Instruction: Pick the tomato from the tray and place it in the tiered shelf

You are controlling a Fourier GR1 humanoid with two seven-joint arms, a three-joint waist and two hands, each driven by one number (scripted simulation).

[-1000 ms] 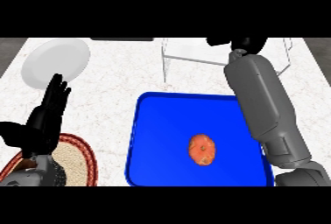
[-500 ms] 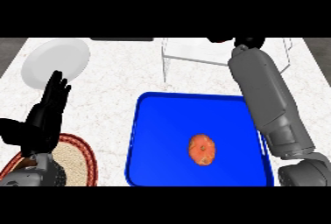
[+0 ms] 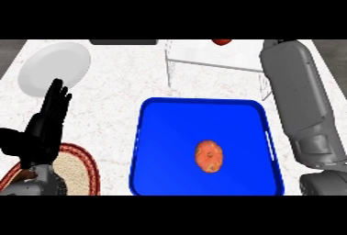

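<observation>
With the left hand (image 3: 46,126) open and the right hand unseen, the tomato (image 3: 209,156) already sat on the tiered shelf.

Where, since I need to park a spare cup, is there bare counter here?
Bare counter lies between the white plate and the tiered shelf, above the blue tray; a narrower strip runs between the resting left hand and the tray. Crowded: the right side, under the right forearm, and the lower left, with the woven mat.
</observation>
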